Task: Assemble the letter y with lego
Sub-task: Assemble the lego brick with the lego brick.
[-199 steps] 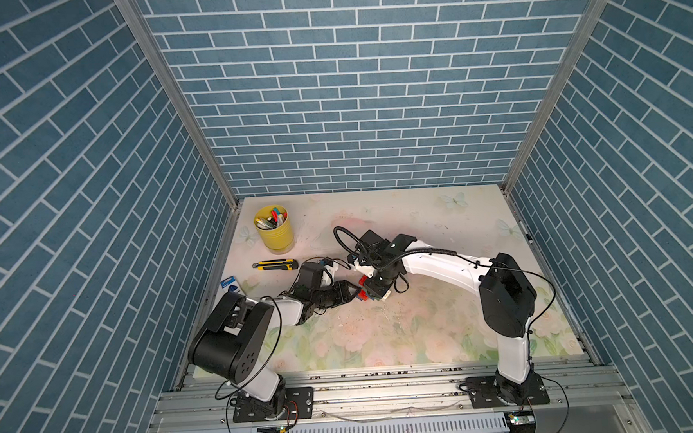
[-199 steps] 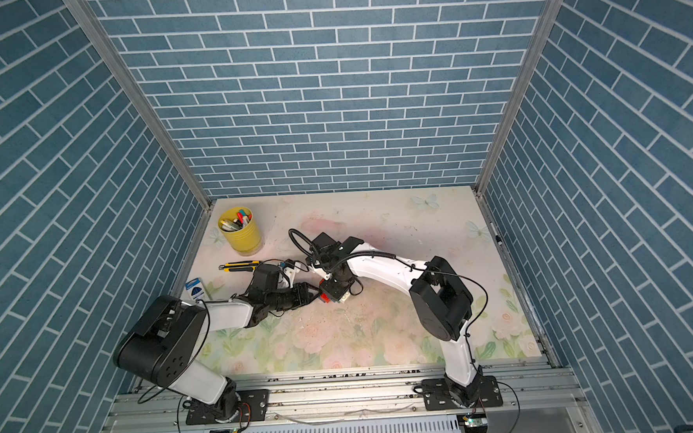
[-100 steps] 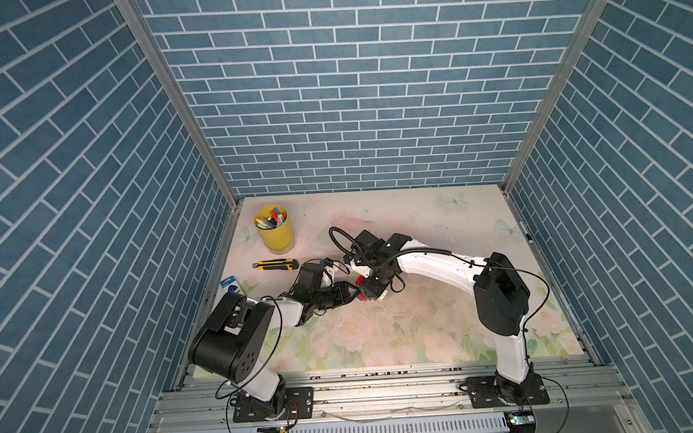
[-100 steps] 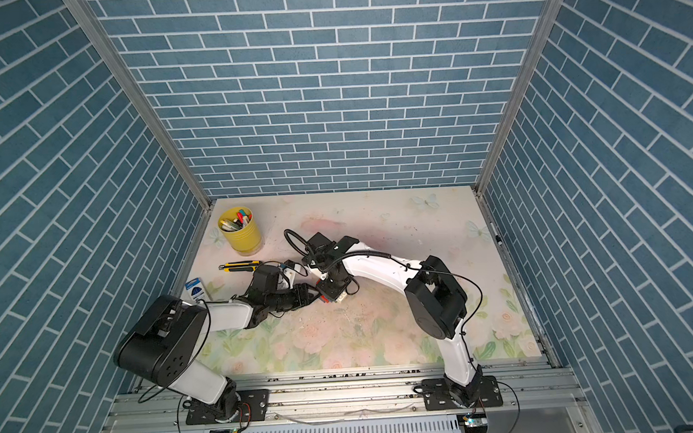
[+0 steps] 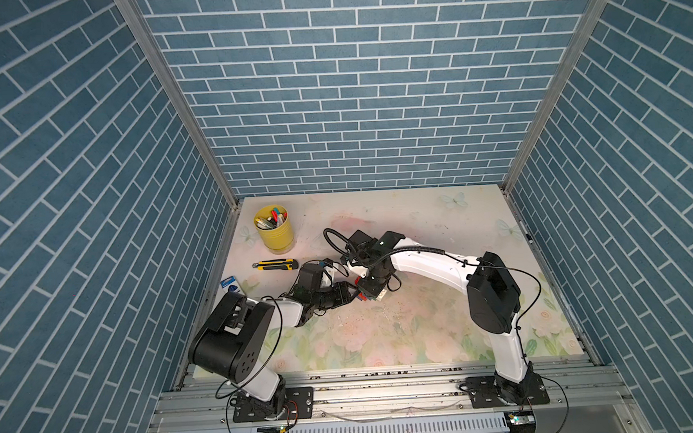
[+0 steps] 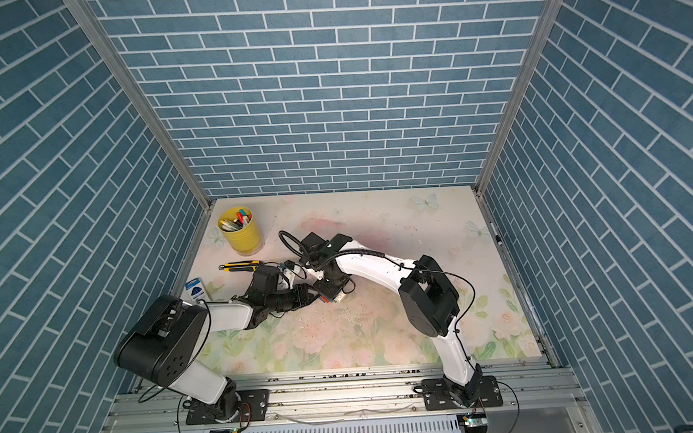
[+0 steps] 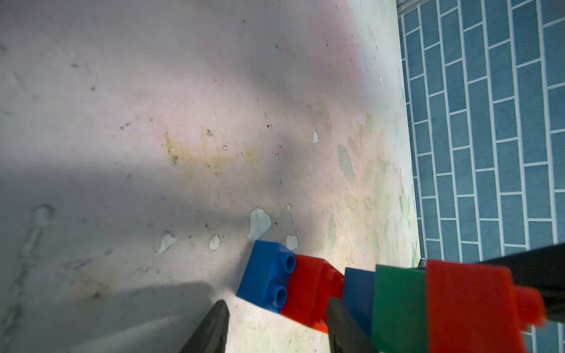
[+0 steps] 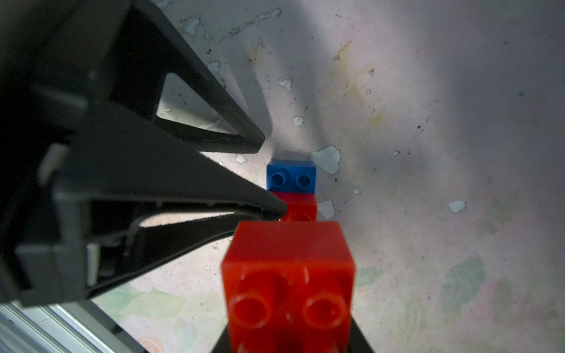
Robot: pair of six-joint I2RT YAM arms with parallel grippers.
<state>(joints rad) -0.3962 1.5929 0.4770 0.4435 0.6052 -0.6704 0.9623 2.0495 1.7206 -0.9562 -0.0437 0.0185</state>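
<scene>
A blue brick [image 7: 266, 281] joined to a red brick [image 7: 312, 290] lies on the table. My left gripper [image 7: 276, 302] is open astride this pair: one fingertip [image 8: 275, 209] touches the red brick, and the other fingertip [image 8: 256, 142] stands clear of the blue one. My right gripper [image 8: 289, 339] is shut on the letter y cluster: a red brick [image 8: 287, 275], a green brick [image 7: 397, 305] and a blue brick [image 7: 357, 290]. That blue end is against the lying red brick; whether they are joined I cannot tell. In both top views the grippers meet at mid-table [image 5: 361, 294] [image 6: 320, 297].
A yellow cup of pens [image 5: 274, 233] stands at the back left. A yellow-black utility knife [image 5: 275, 265] lies in front of it. A small blue-white box [image 5: 230, 284] sits near the left edge. Tiled walls close off three sides.
The right arm's elbow has swung slightly leftward, with the cluster still held at the same spot. The left arm has not visibly moved.
</scene>
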